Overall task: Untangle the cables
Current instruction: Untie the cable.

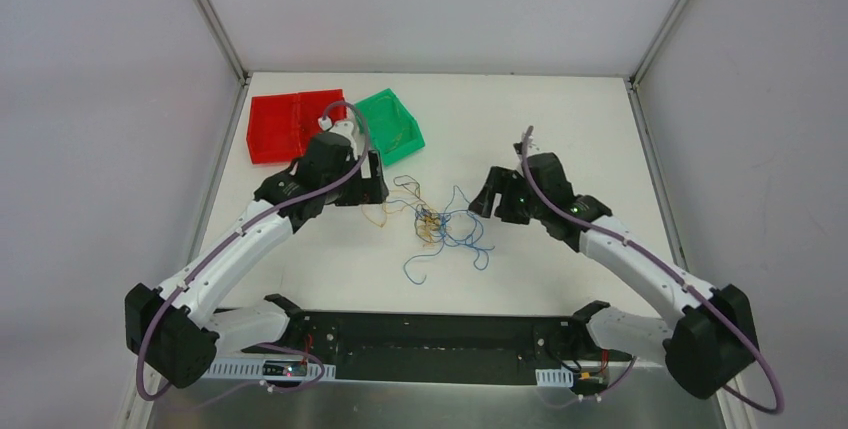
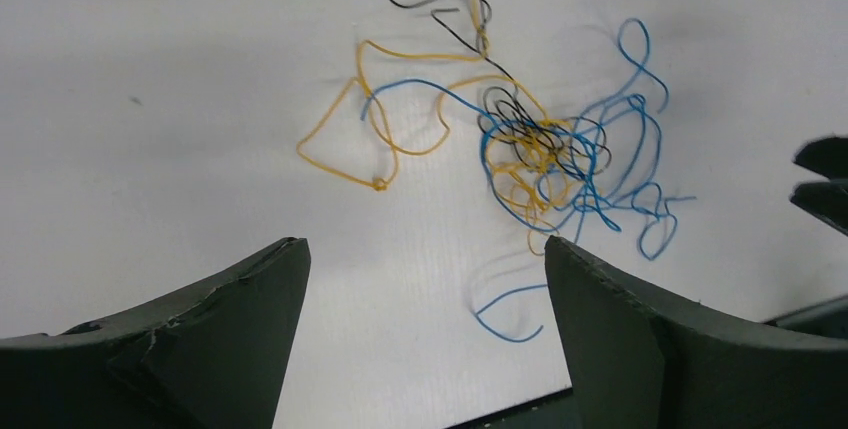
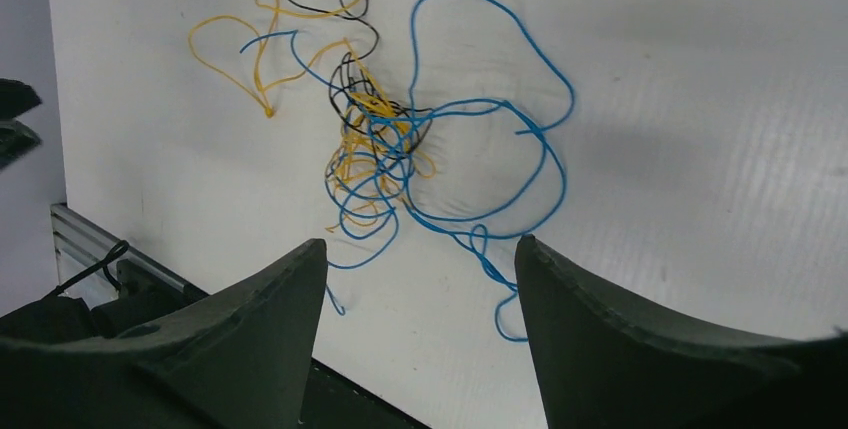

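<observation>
Cables (image 1: 430,221) are lying knotted mid-frame on the bench (image 1: 560,129), between left fingers (image 2: 220,339) and right fingers (image 3: 250,339); we are finding both spread wide, empty, about equally near.

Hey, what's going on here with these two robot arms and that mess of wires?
Two arms are working on untangling the cables, a knotted clump of blue, yellow and black wires lying on the white table. The left claw and right claw both stand open on either side of it, holding nothing. The knot is not yet undone.
</observation>
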Controlling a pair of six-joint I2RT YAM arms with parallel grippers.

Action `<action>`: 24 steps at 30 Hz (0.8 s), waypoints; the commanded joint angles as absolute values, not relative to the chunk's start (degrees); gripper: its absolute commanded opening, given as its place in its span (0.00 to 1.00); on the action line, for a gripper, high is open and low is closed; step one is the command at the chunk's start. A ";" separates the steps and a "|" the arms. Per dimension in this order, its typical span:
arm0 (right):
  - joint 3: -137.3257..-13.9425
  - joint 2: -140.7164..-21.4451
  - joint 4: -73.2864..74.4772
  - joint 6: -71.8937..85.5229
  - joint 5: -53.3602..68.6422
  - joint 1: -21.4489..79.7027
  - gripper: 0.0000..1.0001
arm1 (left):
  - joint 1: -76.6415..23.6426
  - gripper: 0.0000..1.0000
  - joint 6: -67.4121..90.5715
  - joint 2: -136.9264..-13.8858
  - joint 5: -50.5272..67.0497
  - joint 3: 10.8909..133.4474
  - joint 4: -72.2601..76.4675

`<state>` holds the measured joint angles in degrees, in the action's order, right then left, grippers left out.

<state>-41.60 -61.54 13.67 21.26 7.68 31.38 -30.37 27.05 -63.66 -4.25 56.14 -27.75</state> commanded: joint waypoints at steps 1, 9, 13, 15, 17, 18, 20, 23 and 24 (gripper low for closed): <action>-50.92 -70.20 13.39 19.18 4.63 35.49 0.71 | -30.81 0.88 27.71 -62.24 11.66 51.86 -22.64; -58.20 -82.64 17.44 26.25 1.28 35.75 0.68 | -40.42 0.84 28.44 -68.68 12.31 48.67 -12.77; -53.87 -80.70 17.94 26.42 1.89 36.03 0.64 | -40.56 0.82 26.52 -75.14 11.65 49.32 -7.26; -50.40 -77.81 18.54 25.70 1.41 36.36 0.65 | -40.56 0.82 25.21 -78.96 9.63 51.54 -7.25; -46.93 -73.75 23.30 24.75 -2.30 38.81 0.70 | -40.58 0.83 24.52 -84.16 6.24 55.51 -8.57; -46.12 -72.87 24.45 24.54 -3.47 40.47 0.72 | -40.60 0.83 24.63 -85.67 5.92 56.69 -9.23; -45.00 -71.66 26.07 24.55 -5.94 42.96 0.75 | -40.48 0.83 25.62 -88.45 5.41 58.24 -10.10; -44.02 -72.21 26.62 24.08 -9.31 45.49 0.75 | -40.04 0.83 26.88 -91.03 5.54 59.41 -10.36; -44.17 -73.19 26.49 23.61 -9.90 46.15 0.75 | -39.77 0.83 27.17 -91.64 5.87 59.80 -10.33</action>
<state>-44.69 -72.97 23.94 24.75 -3.70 43.79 -40.45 26.28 -90.26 7.14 56.80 -10.35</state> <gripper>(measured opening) 0.748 0.826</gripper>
